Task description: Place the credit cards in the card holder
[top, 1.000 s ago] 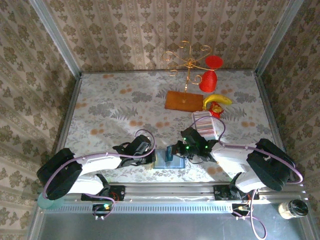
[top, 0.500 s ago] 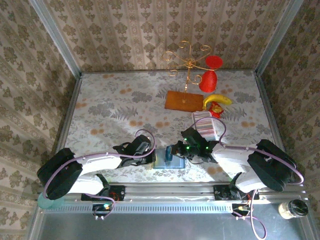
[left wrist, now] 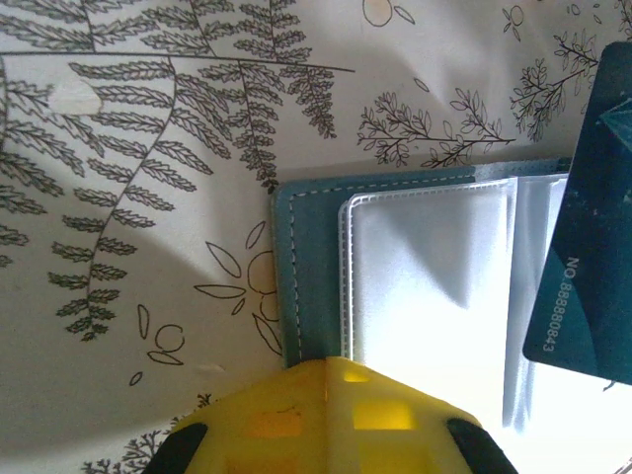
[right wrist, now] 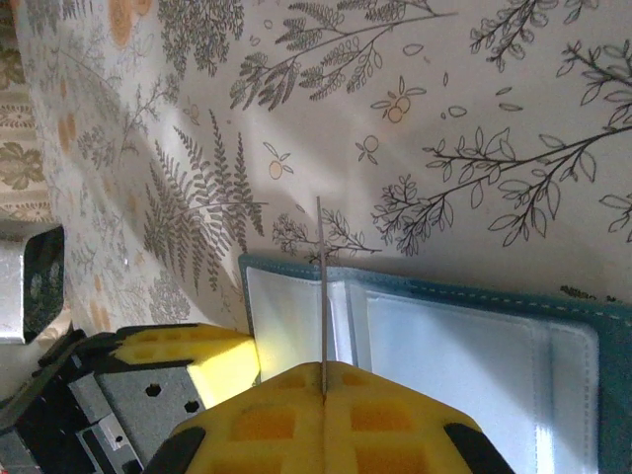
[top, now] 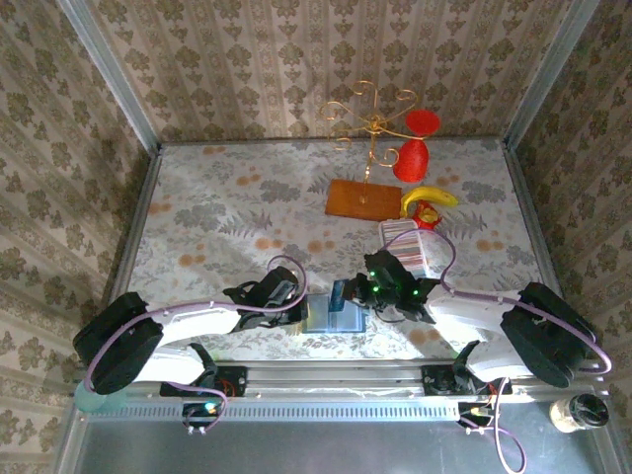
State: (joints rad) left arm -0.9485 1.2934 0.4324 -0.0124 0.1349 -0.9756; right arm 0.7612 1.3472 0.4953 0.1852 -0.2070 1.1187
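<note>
my right gripper (right wrist: 324, 393) is clenched on a teal credit card (left wrist: 585, 237), held on edge over the open card holder (left wrist: 308, 267) on the tabletop (top: 227, 207); my left gripper (left wrist: 331, 375) is clenched at its edge.

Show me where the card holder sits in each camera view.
Top external: card holder low, just left of centre.
Left wrist: card holder lower right, lying open.
Right wrist: card holder lower right, lying open.
Shared landmark: blue card above it, edge-on in the right wrist view.
</note>
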